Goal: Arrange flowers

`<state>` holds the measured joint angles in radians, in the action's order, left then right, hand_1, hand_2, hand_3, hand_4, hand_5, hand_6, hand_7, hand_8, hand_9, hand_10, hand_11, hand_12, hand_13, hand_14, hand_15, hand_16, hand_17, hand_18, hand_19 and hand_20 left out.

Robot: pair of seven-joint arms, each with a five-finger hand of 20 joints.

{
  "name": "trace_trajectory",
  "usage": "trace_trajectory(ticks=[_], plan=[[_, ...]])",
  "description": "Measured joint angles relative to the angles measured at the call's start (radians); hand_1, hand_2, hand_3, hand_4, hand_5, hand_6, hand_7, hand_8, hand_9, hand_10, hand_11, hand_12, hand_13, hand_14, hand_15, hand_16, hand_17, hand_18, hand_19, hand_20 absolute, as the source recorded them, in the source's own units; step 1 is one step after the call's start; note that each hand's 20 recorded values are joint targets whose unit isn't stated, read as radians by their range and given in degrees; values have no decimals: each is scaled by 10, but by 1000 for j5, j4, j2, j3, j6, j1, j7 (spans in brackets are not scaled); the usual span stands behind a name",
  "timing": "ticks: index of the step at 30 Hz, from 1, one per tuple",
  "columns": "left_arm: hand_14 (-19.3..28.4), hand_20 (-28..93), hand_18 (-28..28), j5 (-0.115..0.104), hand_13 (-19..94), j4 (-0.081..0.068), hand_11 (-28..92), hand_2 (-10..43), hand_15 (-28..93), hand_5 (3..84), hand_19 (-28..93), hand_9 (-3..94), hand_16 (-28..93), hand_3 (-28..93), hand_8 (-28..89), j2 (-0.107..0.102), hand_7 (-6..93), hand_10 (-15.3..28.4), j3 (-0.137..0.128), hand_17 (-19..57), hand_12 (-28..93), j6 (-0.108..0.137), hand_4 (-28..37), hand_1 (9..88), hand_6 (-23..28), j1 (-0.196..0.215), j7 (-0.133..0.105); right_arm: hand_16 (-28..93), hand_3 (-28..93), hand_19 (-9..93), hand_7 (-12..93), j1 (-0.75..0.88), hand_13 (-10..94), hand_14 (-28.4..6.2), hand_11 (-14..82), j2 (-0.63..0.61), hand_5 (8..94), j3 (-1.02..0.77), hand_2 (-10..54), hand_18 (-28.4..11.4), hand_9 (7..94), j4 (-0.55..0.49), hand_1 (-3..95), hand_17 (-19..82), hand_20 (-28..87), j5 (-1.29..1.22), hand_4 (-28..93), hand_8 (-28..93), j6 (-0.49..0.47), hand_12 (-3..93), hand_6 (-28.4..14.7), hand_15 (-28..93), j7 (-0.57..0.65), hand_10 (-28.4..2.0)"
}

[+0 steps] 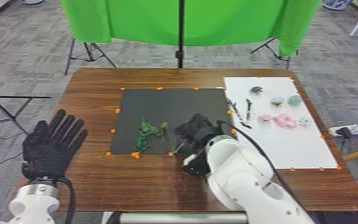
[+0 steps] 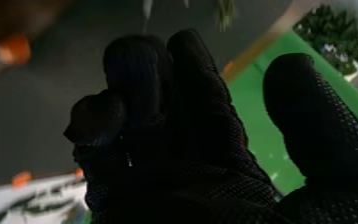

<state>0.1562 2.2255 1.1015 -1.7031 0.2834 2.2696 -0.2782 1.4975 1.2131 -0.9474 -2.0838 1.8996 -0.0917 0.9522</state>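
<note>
Pointing its spread fingers toward the top of the frame, the left hand point(image 1: 49, 155) is over the left part of the brown table point(image 1: 95, 187). Next, left of centre, a leafy green stem point(image 1: 143, 134) and, just beside it, a thinner stem point(image 1: 164, 131) lie on the black mat point(image 1: 171, 102). Near the frame's centre, the right hand point(image 1: 196, 129) is over the mat's right part; the wrist view has its fingers close together, loosely bent, the thumb point(image 2: 304, 100) apart. At the right of the frame, the white sheet point(image 1: 295, 150) bears dark stems point(image 1: 248, 110), pink flowers point(image 1: 284, 120) and pale green flowers point(image 1: 277, 101).
</note>
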Motion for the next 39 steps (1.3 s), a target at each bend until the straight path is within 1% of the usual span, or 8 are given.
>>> trace_trajectory(ticks=[7,13,17,24,27,31,36,39], plan=[[129,138,119,0,251,4,141,153,247,410,235,323,-36,759,-92,8,109,120,-6,-45,95,0,-283,270,65,20,-18,244,702,932,119,-31,611,-202,197,-67,707,-75,-11,-275,678,26,345,355,428,96,-174,-88,72,191,-102,722,-4,-237],[129,139,119,-1,252,6,141,152,249,410,236,322,-36,760,-92,11,108,122,-6,-45,95,0,-283,268,66,27,-28,252,678,932,94,-178,569,-218,198,-156,679,-40,-75,-282,652,222,330,345,446,236,-190,-91,57,196,-118,718,-4,-243],[131,163,126,-2,253,7,143,157,253,408,279,323,-36,760,-91,12,104,125,-6,-46,96,1,-283,249,69,27,-33,277,663,932,65,-271,575,-220,235,-217,651,14,-88,-284,658,319,324,356,504,292,-193,-92,7,217,-143,755,-11,-248],[133,165,128,-6,256,8,152,161,261,417,279,330,-35,757,-90,12,109,125,-6,-44,99,1,-283,243,67,28,-38,326,599,932,58,-362,595,-214,313,-296,627,103,-95,-284,678,362,294,371,550,315,-222,-98,-122,261,-158,792,-27,-240],[135,165,128,-4,256,12,155,164,265,419,280,333,-37,756,-91,12,113,126,-6,-44,99,15,-283,238,67,28,-37,336,564,932,59,-387,601,-210,323,-299,632,131,-95,-284,679,393,295,372,557,315,-246,-99,-199,271,-156,791,-49,-235],[135,163,128,-3,256,16,157,166,270,419,280,334,-40,759,-92,12,115,126,-2,-44,98,38,-283,235,69,26,-36,352,548,932,66,-416,608,-208,371,-296,656,183,-95,-284,678,442,319,371,567,328,-264,-97,-279,303,-136,795,-93,-228],[135,162,127,-4,258,16,164,164,276,425,279,339,-41,764,-91,12,119,131,2,-44,100,41,-283,245,75,22,-34,384,679,932,145,-442,610,-206,497,-263,717,205,-95,-284,672,496,437,357,582,336,-255,-80,-280,356,-78,818,-87,-212],[136,162,127,-6,258,16,169,163,279,426,281,340,-42,764,-92,12,121,133,6,-45,99,51,-283,247,77,18,-32,391,641,932,209,-463,623,-198,492,-234,750,210,-95,-284,691,534,549,355,575,347,-260,109,-279,422,-68,826,-81,-199]])
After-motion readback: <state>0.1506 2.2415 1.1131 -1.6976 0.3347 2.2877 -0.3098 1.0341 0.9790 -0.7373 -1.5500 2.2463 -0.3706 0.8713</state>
